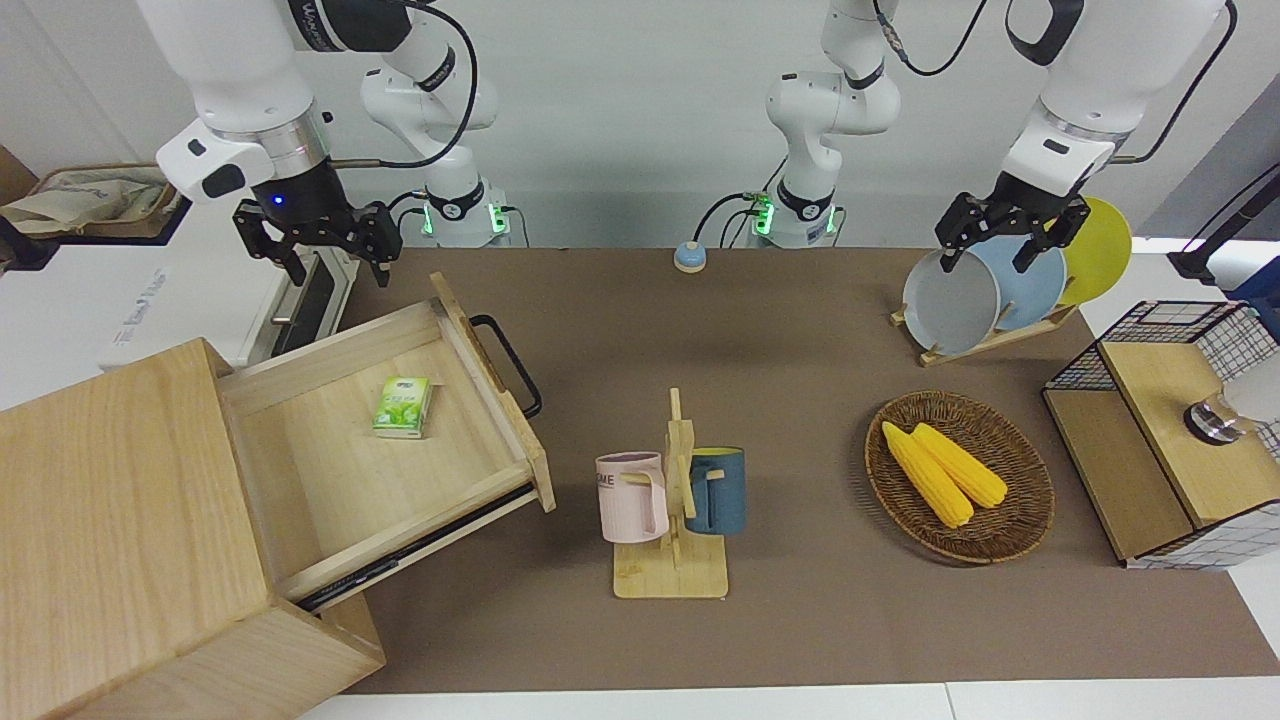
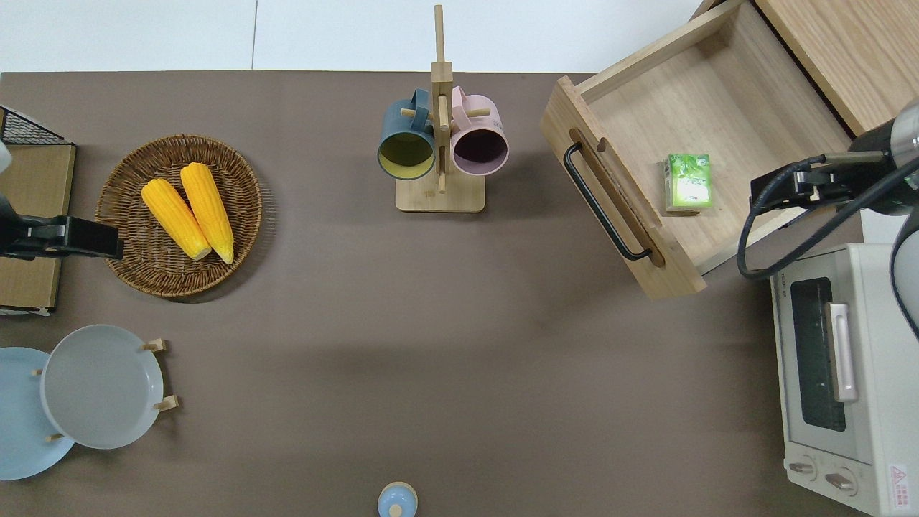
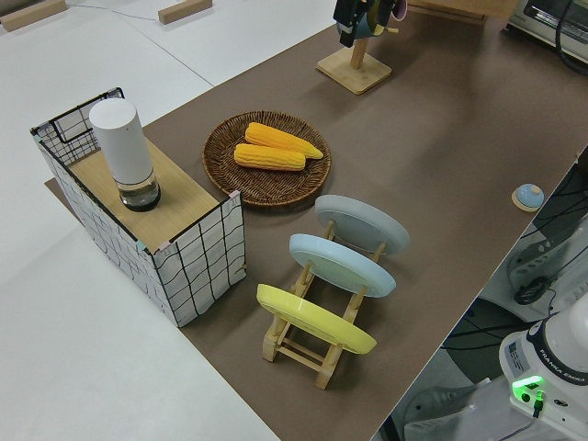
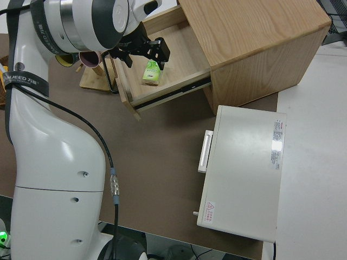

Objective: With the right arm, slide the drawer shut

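The drawer [image 1: 330, 480] [image 2: 725, 93] stands pulled far out of the pale-wood cabinet [image 1: 110, 500] [image 4: 255, 38], at the right arm's end of the table. Its black bar handle [image 1: 510, 365] [image 2: 603, 205] faces the table's middle. A green pack [image 1: 402, 407] [image 2: 689, 181] lies inside. My right gripper [image 1: 338, 268] [image 4: 146, 57] is open and empty, up in the air over the drawer's side wall nearest the robots, well away from the handle. The left arm is parked, its gripper [image 1: 992, 255] open.
A white toaster oven [image 2: 840, 373] [image 4: 244, 173] stands beside the drawer, nearer to the robots. A mug rack [image 1: 672, 500] with two mugs stands near the drawer front. A wicker basket [image 1: 1020, 520] with corn, a plate rack [image 1: 1000, 290] and a wire-mesh box [image 1: 1170, 430] are toward the left arm's end.
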Motion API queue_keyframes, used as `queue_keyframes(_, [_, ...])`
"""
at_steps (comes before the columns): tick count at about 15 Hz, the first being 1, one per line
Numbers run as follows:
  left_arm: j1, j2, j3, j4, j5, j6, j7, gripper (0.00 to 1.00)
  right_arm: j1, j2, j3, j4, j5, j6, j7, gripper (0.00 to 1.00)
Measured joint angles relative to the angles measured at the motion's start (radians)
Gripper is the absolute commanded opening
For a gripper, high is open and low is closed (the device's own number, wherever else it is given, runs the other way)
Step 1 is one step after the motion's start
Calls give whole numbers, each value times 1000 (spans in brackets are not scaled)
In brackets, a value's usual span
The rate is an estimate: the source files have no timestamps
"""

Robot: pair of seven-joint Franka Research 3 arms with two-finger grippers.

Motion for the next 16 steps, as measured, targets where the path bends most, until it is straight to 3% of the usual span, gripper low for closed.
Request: queue_keyframes(16, [0,0,0,0,0,0,0,995,5,0,8,0,-15,10,-1,971])
